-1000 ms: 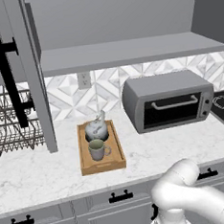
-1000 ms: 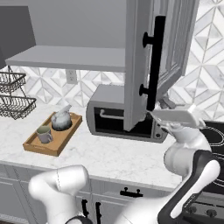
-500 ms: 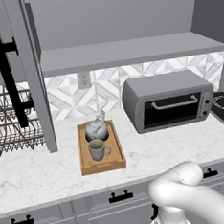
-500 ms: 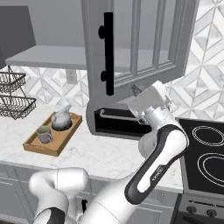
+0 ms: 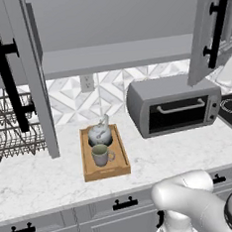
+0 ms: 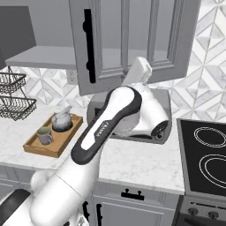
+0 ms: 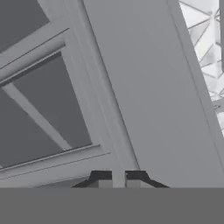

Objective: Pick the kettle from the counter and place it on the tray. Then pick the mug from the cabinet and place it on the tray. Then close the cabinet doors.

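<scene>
The kettle and the mug both stand on the wooden tray on the counter; the right base view shows kettle, mug and tray too. The left cabinet door hangs wide open. The right cabinet door is swung partway across the cabinet, whose shelf is bare. My gripper presses close against that door's panelled face. Its fingertips sit almost together with nothing between them.
A grey toaster oven sits on the counter right of the tray, under the right door. A wire dish rack stands at far left. A black stove top lies at far right. My arm arches over the counter.
The right cabinet door has swung from edge-on to nearly facing the right base camera, and my hand has moved left along with it. Tray, kettle and mug have stayed put.
</scene>
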Motion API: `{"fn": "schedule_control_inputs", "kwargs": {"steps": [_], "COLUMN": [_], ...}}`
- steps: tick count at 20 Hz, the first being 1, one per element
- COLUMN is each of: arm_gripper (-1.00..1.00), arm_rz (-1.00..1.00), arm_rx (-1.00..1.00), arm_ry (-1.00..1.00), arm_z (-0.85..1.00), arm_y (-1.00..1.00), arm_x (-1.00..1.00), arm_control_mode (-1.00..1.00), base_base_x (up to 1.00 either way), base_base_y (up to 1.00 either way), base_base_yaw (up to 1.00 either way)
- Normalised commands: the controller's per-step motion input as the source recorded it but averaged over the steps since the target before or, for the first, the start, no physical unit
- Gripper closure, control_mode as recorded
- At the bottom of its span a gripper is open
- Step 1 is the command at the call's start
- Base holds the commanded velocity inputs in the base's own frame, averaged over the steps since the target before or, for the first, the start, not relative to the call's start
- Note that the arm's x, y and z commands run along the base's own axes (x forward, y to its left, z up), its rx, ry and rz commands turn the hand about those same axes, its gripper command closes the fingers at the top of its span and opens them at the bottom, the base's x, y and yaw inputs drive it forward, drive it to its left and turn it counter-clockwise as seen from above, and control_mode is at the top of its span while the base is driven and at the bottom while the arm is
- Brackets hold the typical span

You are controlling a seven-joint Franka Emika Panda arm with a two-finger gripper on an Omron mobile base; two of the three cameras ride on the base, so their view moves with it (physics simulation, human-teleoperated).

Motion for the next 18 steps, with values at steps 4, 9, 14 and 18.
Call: {"fn": "schedule_control_inputs", "kwargs": {"steps": [4, 9, 14, 18], "arm_gripper": [1.0, 1.0, 1.0, 1.0], "arm_rz": [-0.45, -0.44, -0.31, -0.24], "arm_rx": [-0.07, -0.08, 0.0, 0.0], "arm_ry": [0.41, 0.27, 0.15, 0.12], "arm_z": [-0.03, -0.15, -0.22, -0.18], "arm_y": [0.93, 0.65, 0.24, 0.0], "arm_x": [0.86, 0.99, 1.0, 0.98], "arm_control_mode": [-1.0, -1.0, -1.0, -1.0], "base_base_x": [0.0, 0.0, 0.0, 0.0], "base_base_y": [0.0, 0.0, 0.0, 0.0], "base_base_yaw": [0.0, 0.0, 0.0, 0.0]}}
